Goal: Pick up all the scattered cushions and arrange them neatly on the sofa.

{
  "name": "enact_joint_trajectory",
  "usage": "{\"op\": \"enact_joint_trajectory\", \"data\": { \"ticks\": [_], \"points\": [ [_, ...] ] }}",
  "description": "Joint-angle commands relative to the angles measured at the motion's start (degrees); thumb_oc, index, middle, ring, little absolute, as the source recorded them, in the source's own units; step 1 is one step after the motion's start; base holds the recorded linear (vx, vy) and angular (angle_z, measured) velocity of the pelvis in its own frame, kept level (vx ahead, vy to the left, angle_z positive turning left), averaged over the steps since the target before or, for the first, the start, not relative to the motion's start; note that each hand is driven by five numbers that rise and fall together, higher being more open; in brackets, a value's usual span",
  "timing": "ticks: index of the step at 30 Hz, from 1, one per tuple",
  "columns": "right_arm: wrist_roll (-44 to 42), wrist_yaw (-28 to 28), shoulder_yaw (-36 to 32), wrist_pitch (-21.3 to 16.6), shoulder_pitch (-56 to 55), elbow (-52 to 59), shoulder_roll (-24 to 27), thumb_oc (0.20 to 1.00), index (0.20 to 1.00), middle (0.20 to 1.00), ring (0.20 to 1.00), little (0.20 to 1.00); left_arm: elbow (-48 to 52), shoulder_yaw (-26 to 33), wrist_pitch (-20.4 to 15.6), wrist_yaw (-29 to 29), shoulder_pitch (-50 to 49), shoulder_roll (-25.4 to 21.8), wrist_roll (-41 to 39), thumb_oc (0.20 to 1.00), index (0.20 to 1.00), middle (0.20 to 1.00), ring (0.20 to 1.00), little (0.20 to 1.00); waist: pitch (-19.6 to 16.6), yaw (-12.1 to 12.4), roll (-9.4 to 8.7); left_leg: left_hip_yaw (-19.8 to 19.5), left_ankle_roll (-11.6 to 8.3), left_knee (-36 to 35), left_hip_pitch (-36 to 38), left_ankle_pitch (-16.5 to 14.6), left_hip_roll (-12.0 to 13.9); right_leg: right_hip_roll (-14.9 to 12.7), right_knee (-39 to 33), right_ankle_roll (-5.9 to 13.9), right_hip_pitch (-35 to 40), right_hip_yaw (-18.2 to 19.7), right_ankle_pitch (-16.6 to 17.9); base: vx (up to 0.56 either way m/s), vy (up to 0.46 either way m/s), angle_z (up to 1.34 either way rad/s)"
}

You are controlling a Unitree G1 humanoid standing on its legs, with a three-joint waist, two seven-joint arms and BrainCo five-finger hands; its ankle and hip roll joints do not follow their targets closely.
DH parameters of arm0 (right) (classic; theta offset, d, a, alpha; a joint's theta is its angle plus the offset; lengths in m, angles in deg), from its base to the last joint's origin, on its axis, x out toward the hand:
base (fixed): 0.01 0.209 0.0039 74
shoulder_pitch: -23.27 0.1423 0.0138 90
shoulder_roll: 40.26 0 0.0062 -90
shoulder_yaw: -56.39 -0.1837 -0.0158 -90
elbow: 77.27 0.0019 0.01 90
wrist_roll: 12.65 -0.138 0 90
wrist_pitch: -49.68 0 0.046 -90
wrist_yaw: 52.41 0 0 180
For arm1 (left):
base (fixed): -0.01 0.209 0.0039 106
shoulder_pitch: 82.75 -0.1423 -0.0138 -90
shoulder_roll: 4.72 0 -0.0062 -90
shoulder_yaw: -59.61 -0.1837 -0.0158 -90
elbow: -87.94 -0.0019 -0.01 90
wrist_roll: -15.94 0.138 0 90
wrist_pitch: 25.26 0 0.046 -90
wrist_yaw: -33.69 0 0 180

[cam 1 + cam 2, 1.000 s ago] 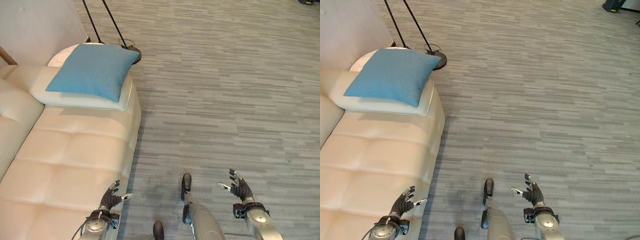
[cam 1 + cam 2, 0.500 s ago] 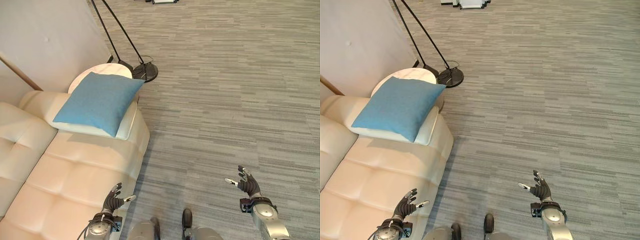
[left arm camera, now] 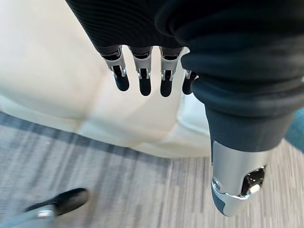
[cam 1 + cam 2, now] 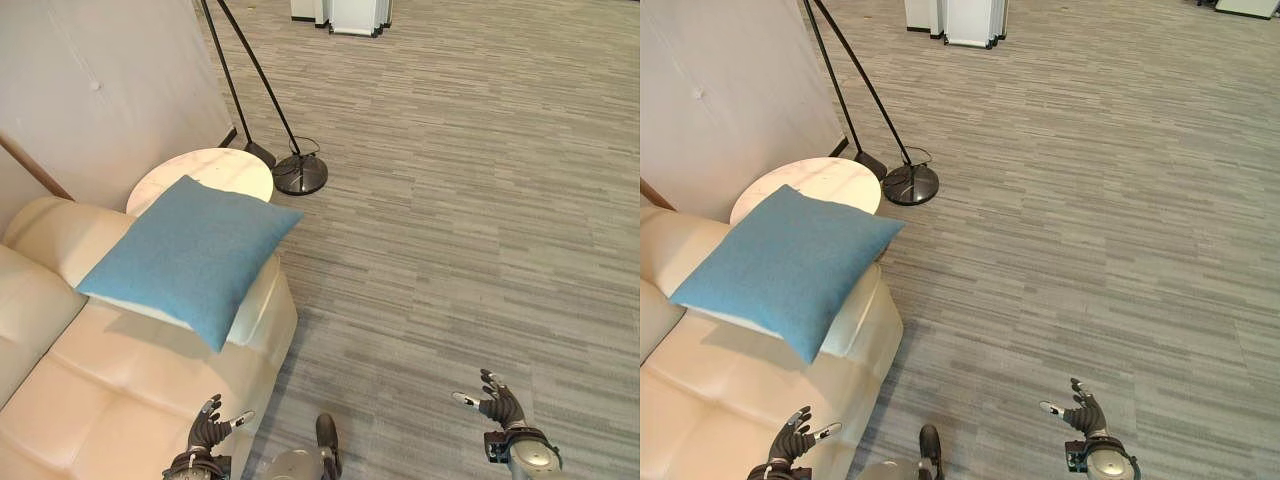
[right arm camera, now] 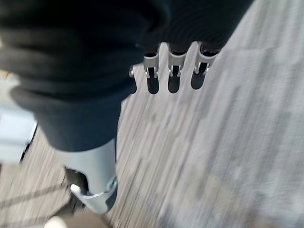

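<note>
Blue cushion [image 4: 190, 255]: we log it placed on the cream sofa [image 4: 120, 390], resting across the armrest. Left hand [image 4: 209, 432] and right hand [image 4: 498, 409]: fingers relaxed, holding nothing. Floor [image 4: 450, 200]: we see no further cushions; task looks unfinished.

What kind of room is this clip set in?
Most likely a living-room corner, perhaps a staged one: a cream sofa with a blue cushion on its arm, a small round side table, and a black floor lamp standing on grey carpet.
</note>
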Motion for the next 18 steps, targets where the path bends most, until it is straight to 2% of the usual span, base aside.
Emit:
{"op": "enact_joint_trajectory", "data": {
  "ticks": [1,2,3,4,5,6,7,8,9,10,11,12,14,15,16,17,18],
  "points": [
    [0.56,-0.65,-0.72,-2.0,2.68,1.66,-0.4,1.0,1.0,1.0,1.0,1.0,2.28,1.79,-2.55,-1.29,-0.52,-1.71,-3.01,1.0,1.0,1.0,1.0,1.0,3.86,1.54,2.11,-3.68,-6.0,4.85,0.84,-6.87,2.66,-0.37,-14.53,1.53,0.08,2.48,15.52,0.3,0.043,0.57],
    [0.55,-0.65,-0.71,-2.01,2.69,1.66,-0.37,1.0,1.0,1.0,1.0,1.0,2.28,1.8,-2.56,-1.29,-0.52,-1.68,-3.02,1.0,1.0,1.0,1.0,1.0,3.77,1.43,2.22,-3.8,-6.04,4.81,0.73,-6.78,2.77,-0.26,-14.73,1.46,0.08,2.32,15.68,0.4,-0.013,0.63],
    [-0.15,-0.89,-0.75,-1.86,2.7,1.85,-0.28,1.0,1.0,1.0,1.0,1.0,2.03,2.23,-2.72,-1.42,-0.56,-0.9,-5.2,1.0,1.0,1.0,1.0,1.0,4.85,0.16,2.68,-7.08,-6.37,4.03,3.67,-7.52,2.12,2.38,-18.82,1.09,-3.21,3.73,12.59,0.24,-0.029,0.96],
    [-0.15,-0.89,-0.75,-1.86,2.73,1.85,-0.27,1.0,1.0,1.0,1.0,1.0,2.02,2.24,-2.72,-1.42,-0.54,-0.89,-5.2,1.0,1.0,1.0,1.0,1.0,4.78,0.12,2.79,-7.13,-6.4,3.99,3.56,-7.43,2.23,2.5,-19.1,1.05,-3.19,3.64,12.81,0.36,-0.045,0.99],
    [-0.45,-0.79,-0.64,-1.99,2.85,1.65,-0.09,1.0,1.0,1.0,1.0,1.0,1.49,2.23,-3.04,-1.5,-0.41,-0.68,-5.54,1.0,1.0,1.0,1.0,1.0,5.48,-0.37,3.03,-8.86,-6.63,3.52,4.97,-8.0,1.71,4.0,-21.74,0.9,-5.09,4.31,12.18,0.37,-0.076,1.22],
    [-0.52,-0.78,-0.76,-1.79,2.48,1.65,0.22,1.0,1.0,1.0,1.0,1.0,0.88,1.7,-2.97,-1.28,0.03,-0.51,-5.11,1.0,1.0,1.0,1.0,1.0,6.17,-1.79,2.58,-13.16,-7.15,2.8,8.0,-9.26,0.06,6.94,-30.5,1.68,-7.55,7.56,12.89,0.37,-0.076,0.82],
    [-0.52,-0.78,-0.76,-1.79,2.49,1.65,0.22,1.0,1.0,1.0,1.0,1.0,0.88,1.71,-2.97,-1.28,0.04,-0.52,-5.11,1.0,1.0,1.0,1.0,1.0,6.11,-1.84,2.6,-13.2,-7.16,2.76,7.91,-9.15,0.08,6.95,-30.75,1.68,-7.53,7.51,13.09,0.52,-0.13,1.31],
    [-0.92,-0.6,-1.24,-1.64,1.84,0.68,0.69,1.0,1.0,1.0,1.0,1.0,0.73,1.38,-3.22,-0.92,0.47,-0.35,-4.58,1.0,1.0,1.0,1.0,1.0,6.27,-2.8,1.75,-18.05,-7.73,2.6,9.97,-10.15,-2.16,9.25,-39.05,3.14,-8.98,11.79,15.65,0.28,-0.071,1.3],
    [-0.93,-0.61,-1.24,-1.66,1.83,0.66,0.73,1.0,1.0,1.0,1.0,1.0,0.73,1.37,-3.22,-0.92,0.46,-0.32,-4.58,1.0,1.0,1.0,1.0,1.0,6.41,-3.02,1.97,-18.32,-7.74,2.58,10.24,-10.28,-1.98,9.33,-39.32,3.11,-8.55,11.49,15.65,0.57,-0.173,1.95],
    [-0.88,-0.44,-1.76,-1.63,1.66,0.41,1.17,1.0,1.0,1.0,1.0,1.0,0.71,1.1,-3.39,-0.93,0.74,-0.41,-4.01,1.0,1.0,1.0,1.0,1.0,6.44,-3.6,1.88,-21.78,-8.66,3.28,12.09,-11.07,-2.72,9.0,-42.52,3.82,-10.04,12.18,17.84,0.31,-0.101,1.44],
    [-0.88,-0.45,-1.77,-1.64,1.65,0.41,1.2,1.0,1.0,1.0,1.0,1.0,0.73,1.09,-3.38,-0.93,0.73,-0.38,-4.0,1.0,1.0,1.0,1.0,1.0,6.56,-3.85,2.03,-22.05,-8.68,3.3,12.26,-11.16,-2.58,9.01,-42.6,3.79,-9.76,11.87,17.78,0.46,-0.209,1.27],
    [-1.91,-0.77,-2.29,-2.27,0.99,0.12,1.19,1.0,1.0,1.0,1.0,1.0,0.15,0.19,-3.65,-0.84,1.09,-0.67,-3.31,1.0,1.0,1.0,1.0,1.0,6.09,-4.26,1.82,-24.6,-9.28,4.43,13.09,-11.89,-3.09,8.35,-44.18,3.57,-8.27,13.04,17.99,0.24,-0.137,1.46],
    [-2.54,-1.19,-3.1,-2.38,0.24,0.27,0.92,1.0,1.0,1.0,1.0,1.0,-0.23,0.22,-3.58,-0.5,1.07,-0.45,-3.16,1.0,1.0,1.0,1.0,1.0,5.32,-4.55,1.83,-26.25,-10.21,6.92,12.98,-11.81,-2.76,7.2,-43.71,2.51,-6.89,13.36,19.47,0.3,-0.207,1.78],
    [-3.25,-1.0,-3.51,-3.02,0.45,-0.4,0.9,1.0,1.0,1.0,1.0,1.0,-1.37,0.23,-3.7,-0.6,1.63,-0.61,-3.4,1.0,1.0,1.0,1.0,1.0,5.1,-4.98,1.79,-26.13,-11.67,9.28,11.78,-10.14,-2.3,6.59,-43.64,2.29,-6.2,12.88,19.89,0.24,-0.229,1.83],
    [-3.47,-0.96,-3.82,-2.93,1.01,-0.45,0.93,1.0,1.0,1.0,1.0,1.0,-1.54,0.27,-3.68,-0.53,1.88,-0.62,-3.82,1.0,1.0,1.0,1.0,1.0,4.88,-5.29,1.88,-23.85,-12.85,11.86,10.03,-9.45,-0.99,5.41,-43.78,2.08,-4.84,11.38,19.6,0.23,-0.226,1.75],
    [-3.74,-0.93,-3.91,-3.07,1.22,-0.36,1.34,1.0,1.0,1.0,1.0,1.0,-1.22,0.21,-3.8,-0.49,1.7,-0.68,-4.22,1.0,1.0,1.0,1.0,1.0,4.85,-5.58,2.15,-20.92,-13.62,15.35,8.36,-9.0,0.85,4.9,-43.56,1.52,-3.57,10.29,18.64,0.25,-0.234,1.84],
    [-4.39,-0.7,-3.99,-3.23,1.7,-0.21,1.97,1.0,1.0,1.0,1.0,1.0,-0.7,0.37,-3.87,-0.42,1.73,-0.98,-4.56,1.0,1.0,1.0,1.0,1.0,4.81,-5.83,1.95,-15.66,-14.46,20.42,5.18,-7.26,3.48,4.37,-43.62,0.25,-1.65,9.21,16.88,0.19,-0.17,1.08]
  ]
}}
